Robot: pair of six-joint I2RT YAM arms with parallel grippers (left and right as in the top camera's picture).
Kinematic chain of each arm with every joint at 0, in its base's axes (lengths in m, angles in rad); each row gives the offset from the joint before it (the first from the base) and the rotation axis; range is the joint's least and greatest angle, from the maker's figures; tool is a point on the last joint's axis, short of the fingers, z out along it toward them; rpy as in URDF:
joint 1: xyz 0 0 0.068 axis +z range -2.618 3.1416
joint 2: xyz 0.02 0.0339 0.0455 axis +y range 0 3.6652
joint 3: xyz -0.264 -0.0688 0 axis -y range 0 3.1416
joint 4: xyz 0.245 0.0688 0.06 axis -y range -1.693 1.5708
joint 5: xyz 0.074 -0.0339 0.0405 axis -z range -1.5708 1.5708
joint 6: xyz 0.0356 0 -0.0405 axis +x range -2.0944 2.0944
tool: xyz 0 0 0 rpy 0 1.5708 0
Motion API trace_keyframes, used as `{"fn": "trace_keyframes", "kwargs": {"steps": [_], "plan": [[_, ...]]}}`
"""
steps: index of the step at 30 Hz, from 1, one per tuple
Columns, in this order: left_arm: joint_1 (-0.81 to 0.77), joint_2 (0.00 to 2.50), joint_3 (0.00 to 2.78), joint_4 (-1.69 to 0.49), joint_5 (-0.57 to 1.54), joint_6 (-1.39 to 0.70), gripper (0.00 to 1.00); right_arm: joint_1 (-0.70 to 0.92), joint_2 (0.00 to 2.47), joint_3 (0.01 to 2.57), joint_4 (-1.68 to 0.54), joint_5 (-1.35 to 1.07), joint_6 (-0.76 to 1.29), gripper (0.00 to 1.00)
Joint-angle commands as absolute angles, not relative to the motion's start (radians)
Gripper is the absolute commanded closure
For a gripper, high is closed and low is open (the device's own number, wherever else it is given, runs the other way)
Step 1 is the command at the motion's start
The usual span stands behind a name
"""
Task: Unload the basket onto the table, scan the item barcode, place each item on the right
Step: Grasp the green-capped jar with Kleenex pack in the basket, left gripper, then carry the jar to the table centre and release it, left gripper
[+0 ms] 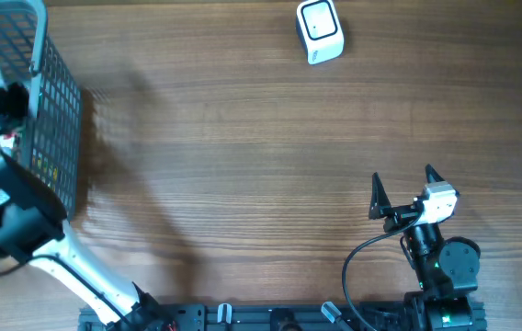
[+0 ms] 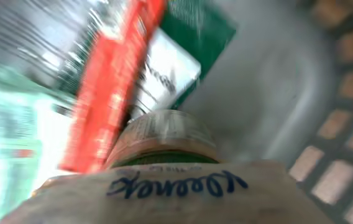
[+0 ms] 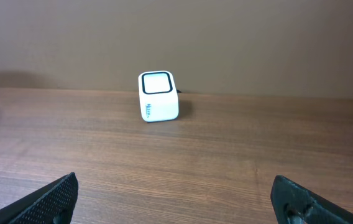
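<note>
Left gripper (image 1: 8, 108): deep in wire basket (image 1: 59, 101), far left; pinching an item. Beige pack with blue script (image 2: 176, 186): held in left gripper, long axis across view. Right gripper (image 1: 402, 176): spread; white scanner (image 1: 320, 31) well right of basket.

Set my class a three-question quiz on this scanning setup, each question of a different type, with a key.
1. True or false: the white barcode scanner sits inside the wire basket.
2. What reaches into the basket? A) the left arm B) nothing
3. Fill in: the right end effector has its jaws ____.
Key: 1 false; 2 A; 3 open.
</note>
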State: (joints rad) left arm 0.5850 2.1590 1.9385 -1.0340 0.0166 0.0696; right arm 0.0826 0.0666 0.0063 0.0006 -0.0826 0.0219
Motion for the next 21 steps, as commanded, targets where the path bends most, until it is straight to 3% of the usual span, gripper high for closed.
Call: {"fn": "trace_keyframes", "kwargs": {"steps": [1,9,14,20,21], "plan": [[0.593,1.906,1.953,-0.956,-0.002,0.071,0.63,0.086,0.063,0.005,0.005,-0.093,0.033,0.00],[0.554,1.433,1.952,-0.827,0.067,-0.111,0.62,0.086,0.063,0.005,0.005,-0.093,0.033,0.00],[0.290,1.305,1.952,-1.081,0.059,-0.179,0.64,0.086,0.063,0.005,0.005,-0.093,0.033,0.00],[-0.032,1.405,1.948,-1.334,0.057,-0.298,0.67,0.086,0.063,0.005,0.005,-0.093,0.033,0.01],[-0.079,1.427,1.948,-1.356,0.057,-0.315,0.71,0.086,0.063,0.005,0.005,-0.093,0.033,0.00]]}}
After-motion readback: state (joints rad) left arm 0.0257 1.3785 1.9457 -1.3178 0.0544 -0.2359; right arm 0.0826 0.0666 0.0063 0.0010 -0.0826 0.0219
